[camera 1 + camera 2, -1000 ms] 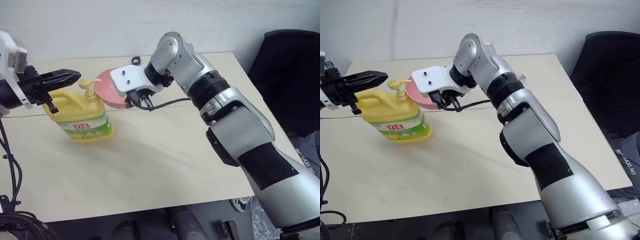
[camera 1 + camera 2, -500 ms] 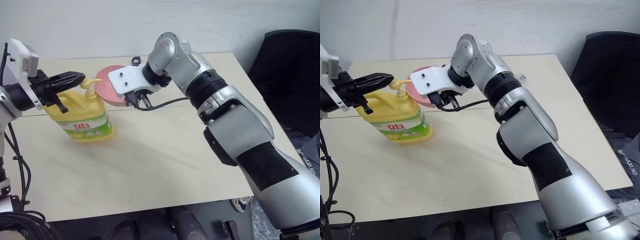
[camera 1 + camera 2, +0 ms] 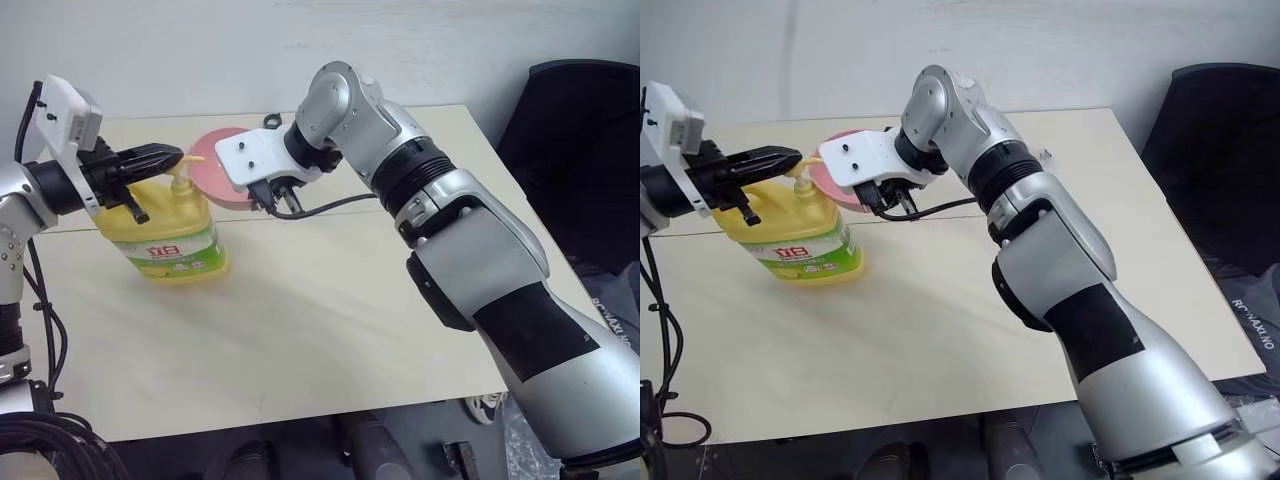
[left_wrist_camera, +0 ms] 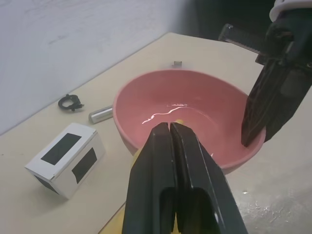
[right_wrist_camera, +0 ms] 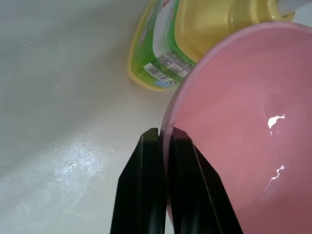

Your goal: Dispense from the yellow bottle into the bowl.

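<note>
- My right tool (image 5: 165, 141) is clamped on the rim of the bowl (image 3: 215, 170), holding it tilted at upper centre-left.
- My left tool (image 3: 170, 155) is closed and empty, its tips above the pump of the bottle (image 3: 165, 225).
- Bottle stands on the counter (image 3: 300, 320), left of centre, touching the bowl.

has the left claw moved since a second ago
Yes. The left claw, shut, has slid right toward the bowl: against the yellow bottle, its tips were short of the pump and now lie over it.
</note>
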Controlling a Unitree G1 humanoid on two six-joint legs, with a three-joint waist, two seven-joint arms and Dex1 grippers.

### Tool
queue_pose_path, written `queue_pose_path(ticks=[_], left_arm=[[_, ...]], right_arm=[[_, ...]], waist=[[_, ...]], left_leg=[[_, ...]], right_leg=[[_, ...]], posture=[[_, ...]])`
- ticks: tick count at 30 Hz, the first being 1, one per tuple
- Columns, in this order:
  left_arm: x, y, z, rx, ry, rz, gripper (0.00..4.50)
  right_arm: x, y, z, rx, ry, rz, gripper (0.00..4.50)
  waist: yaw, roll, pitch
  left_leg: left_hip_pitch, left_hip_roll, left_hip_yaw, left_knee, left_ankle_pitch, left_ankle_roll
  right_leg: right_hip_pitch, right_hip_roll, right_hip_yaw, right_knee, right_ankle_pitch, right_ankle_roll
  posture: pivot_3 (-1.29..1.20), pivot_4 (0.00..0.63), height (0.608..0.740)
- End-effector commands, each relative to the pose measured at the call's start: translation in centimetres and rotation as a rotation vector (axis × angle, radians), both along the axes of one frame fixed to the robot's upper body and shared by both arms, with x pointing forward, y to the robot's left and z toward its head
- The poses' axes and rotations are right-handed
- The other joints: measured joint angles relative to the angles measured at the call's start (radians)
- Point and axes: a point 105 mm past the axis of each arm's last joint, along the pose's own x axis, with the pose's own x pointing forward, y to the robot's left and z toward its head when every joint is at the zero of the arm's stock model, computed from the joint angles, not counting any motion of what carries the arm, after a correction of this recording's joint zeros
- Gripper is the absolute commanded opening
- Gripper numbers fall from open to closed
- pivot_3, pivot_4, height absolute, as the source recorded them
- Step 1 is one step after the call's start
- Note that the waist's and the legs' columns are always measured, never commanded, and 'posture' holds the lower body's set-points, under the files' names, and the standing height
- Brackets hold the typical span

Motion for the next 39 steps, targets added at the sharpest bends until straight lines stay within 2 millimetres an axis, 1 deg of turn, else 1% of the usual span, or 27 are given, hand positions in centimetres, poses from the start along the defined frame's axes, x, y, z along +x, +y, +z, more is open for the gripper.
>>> queue_pose_path(ticks=[1, 7, 14, 19, 23, 29, 39], left_arm=[[0.0, 0.1, 0.7, 0.017, -0.022, 0.005, 0.05], [-0.2, 0.2, 1.3, 0.007, -0.039, 0.006, 0.05], [-0.3, 0.5, 0.4, 0.035, -0.013, 0.018, 0.05], [-0.1, 0.6, -0.8, 0.066, 0.019, 0.029, 0.05], [0.4, 0.9, -1.9, 0.088, 0.063, 0.042, 0.05], [0.9, 1.0, -4.2, 0.143, 0.137, 0.035, 0.05], [1.5, 1.5, -7.3, 0.161, 0.242, 0.048, 0.05]], right_arm=[[-0.9, 1.3, 2.4, 0.05, -0.054, 0.047, 0.0], [-0.9, 1.4, 2.5, 0.057, -0.061, 0.047, 0.0], [-1.0, 1.9, 3.3, 0.094, -0.072, 0.036, 0.0], [-1.2, 2.0, 3.4, 0.094, -0.069, 0.043, 0.0], [-1.2, 2.0, 3.4, 0.093, -0.067, 0.048, 0.0], [-1.3, 2.0, 3.4, 0.094, -0.063, 0.051, 0.0], [-1.4, 2.1, 3.2, 0.089, -0.049, 0.057, 0.0]], waist=[[-0.001, 0.0, 0.0], [-0.003, 0.0, 0.0], [-0.011, 0.0, 0.0], [-0.013, 0.0, 0.0], [-0.014, 0.0, 0.0], [-0.014, 0.0, 0.0], [-0.014, 0.0, -0.001]], left_leg=[[0.0, 0.0, 0.0, 0.0, 0.0, 0.0], [0.0, 0.0, 0.0, 0.0, 0.0, 0.0], [0.0, 0.0, -0.001, 0.0, 0.0, 0.0], [0.0, 0.0, -0.001, 0.0, 0.0, 0.0], [0.001, 0.0, -0.001, 0.0, 0.0, 0.0], [0.002, 0.0, -0.001, 0.0, 0.0, 0.0], [0.005, 0.0, -0.001, 0.0, 0.001, 0.0]], right_leg=[[0.0, 0.0, 0.0, 0.0, 0.0, 0.0], [0.0, 0.0, 0.0, 0.0, 0.0, 0.0], [0.0, 0.0, 0.0, 0.0, 0.0, 0.0], [0.0, 0.0, 0.0, 0.001, 0.0, 0.0], [0.0, 0.0, 0.0, 0.001, 0.0, 0.0], [0.002, 0.0, 0.0, 0.001, 0.0, 0.0], [0.003, -0.001, 0.0, 0.003, 0.0, 0.0]], posture=[[0.0, 0.15, 0.74], [0.0, 0.15, 0.74], [0.0, 0.15, 0.74], [0.0, 0.15, 0.74], [0.0, 0.15, 0.74], [0.0, 0.15, 0.74], [0.0, 0.15, 0.74]])
